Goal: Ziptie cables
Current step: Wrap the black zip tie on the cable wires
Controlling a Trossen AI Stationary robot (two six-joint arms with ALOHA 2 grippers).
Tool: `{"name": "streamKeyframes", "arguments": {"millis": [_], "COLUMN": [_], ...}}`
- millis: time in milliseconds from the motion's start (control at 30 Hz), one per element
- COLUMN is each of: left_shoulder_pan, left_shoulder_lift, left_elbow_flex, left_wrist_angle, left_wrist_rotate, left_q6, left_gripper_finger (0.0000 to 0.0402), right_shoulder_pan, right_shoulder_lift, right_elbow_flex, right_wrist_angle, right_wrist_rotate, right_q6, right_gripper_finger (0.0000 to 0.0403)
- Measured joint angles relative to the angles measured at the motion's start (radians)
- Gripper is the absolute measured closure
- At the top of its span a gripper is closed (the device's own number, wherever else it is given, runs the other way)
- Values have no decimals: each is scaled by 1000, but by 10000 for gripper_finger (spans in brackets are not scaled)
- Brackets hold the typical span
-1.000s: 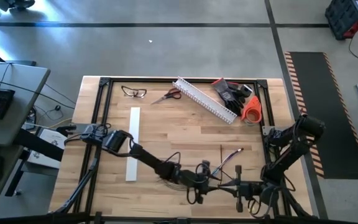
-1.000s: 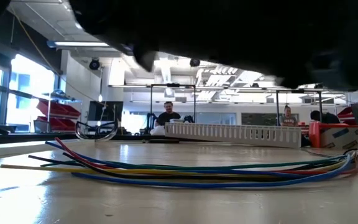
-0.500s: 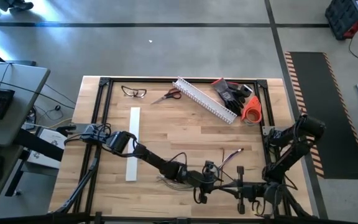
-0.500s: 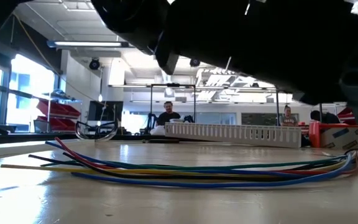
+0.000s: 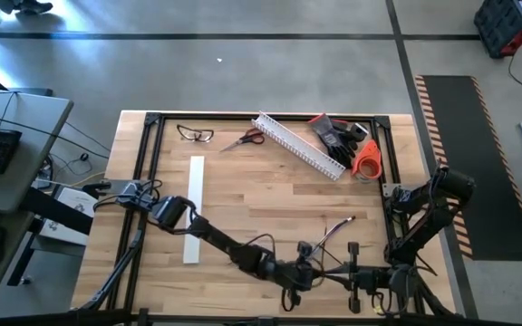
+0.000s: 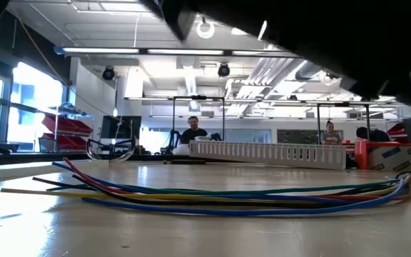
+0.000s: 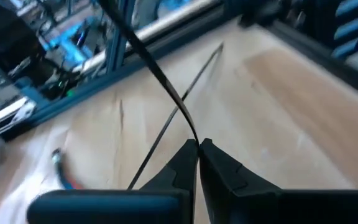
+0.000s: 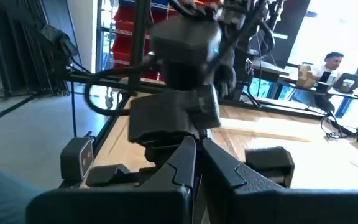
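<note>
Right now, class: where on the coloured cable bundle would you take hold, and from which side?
Probably the gathered end of the cable bundle, from above: there the wires lie flat and close together, while the other end fans apart, so one claw spans them.

arms: dark, jointed | left claw [image 7: 197, 144]: black tapered fingers | cords: black

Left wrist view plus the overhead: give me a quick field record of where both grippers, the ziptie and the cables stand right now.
left gripper: shut on a ziptie, near the table's front edge
ziptie: thin dark strip, rises from the closed fingertips
right gripper: shut, close to the left gripper at the front edge; what it holds, if anything, cannot be told
cables: loose multicoloured bundle lying flat on the table
white slotted channel: at the far side, untouched
scissors: far side, beside the channel
</note>
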Motion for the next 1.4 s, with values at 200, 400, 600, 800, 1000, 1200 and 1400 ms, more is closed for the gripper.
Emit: {"name": "streamKeyframes", "arguments": {"millis": [200, 400, 600, 800, 1000, 1200, 1400], "left_shoulder_pan": [-35, -66, -87, -34, 45, 90, 117], "left_shoulder_lift": [0, 0, -7, -8, -9, 7, 47], "left_elbow_flex": [153, 242, 273, 271, 220, 160, 151], "left_wrist_angle": [-406, -665, -854, -857, -700, -600, -558], "left_wrist_rotate": [-43, -48, -66, 70, 162, 115, 119], "left_q6": [-157, -335, -433, -474, -514, -584, -635], "left_gripper_finger": [401, 401, 400, 341, 232, 175, 173], "right_shoulder_pan": [-5, -31, -47, -9, 25, 49, 52], "right_shoulder_lift": [0, 0, 0, 0, 0, 0, 0], "right_elbow_flex": [0, 0, 26, 60, 79, 85, 85], "right_wrist_angle": [-14, -13, -6, -8, -13, -13, -19], "right_wrist_rotate": [-12, -69, -155, -178, -178, -194, -238], "right_q6": [56, 62, 4, -74, -100, -126, -126], "right_gripper_finger": [403, 403, 403, 403, 403, 403, 403]}}
